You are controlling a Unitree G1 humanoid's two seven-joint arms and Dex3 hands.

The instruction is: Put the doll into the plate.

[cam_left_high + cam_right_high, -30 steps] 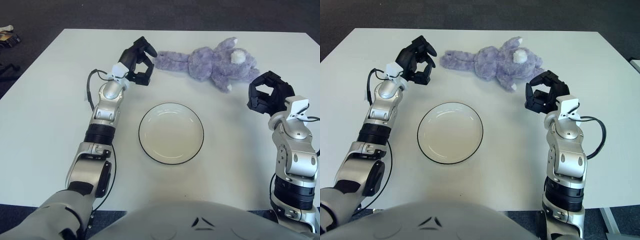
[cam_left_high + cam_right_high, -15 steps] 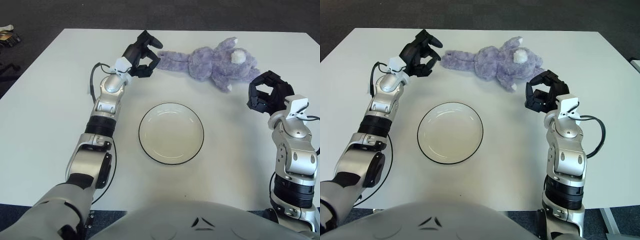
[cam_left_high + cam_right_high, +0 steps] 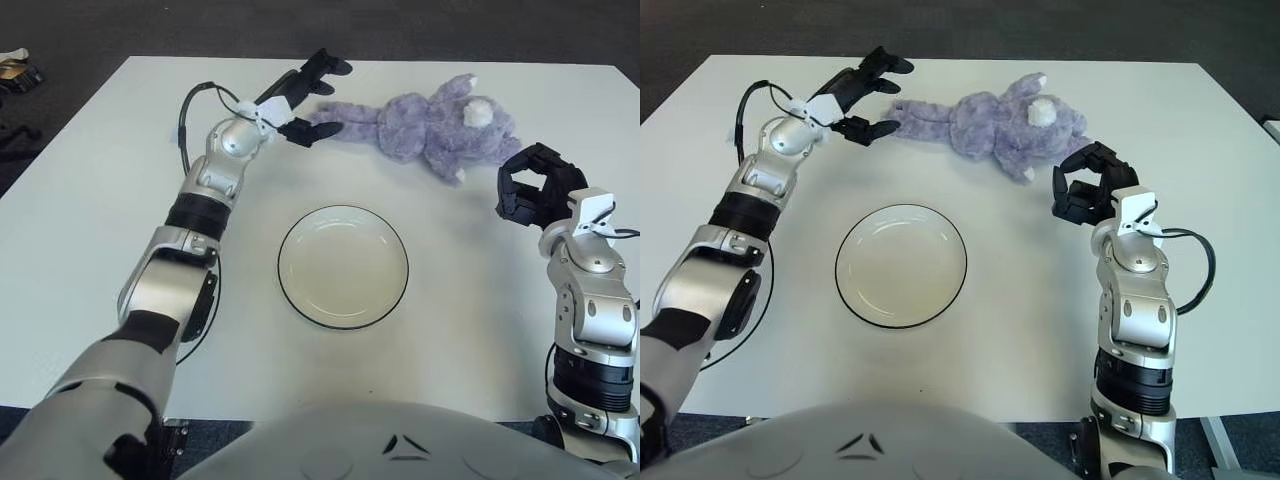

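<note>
A purple plush doll (image 3: 425, 125) lies on its side at the far middle of the white table, legs pointing left. An empty white plate with a dark rim (image 3: 342, 266) sits in front of it at the table's centre. My left hand (image 3: 312, 98) is at the doll's leg end, fingers spread open above and below the leg tip, holding nothing. My right hand (image 3: 534, 185) hovers just right of the doll's head, fingers curled, holding nothing.
The white table (image 3: 90, 250) has dark carpet beyond its far edge. A small object (image 3: 15, 68) lies on the floor at the far left. A black cable (image 3: 188, 110) loops from my left forearm.
My left hand has moved up and to the right to the doll's leg end and its fingers have spread open. The right hand has stayed in place.
</note>
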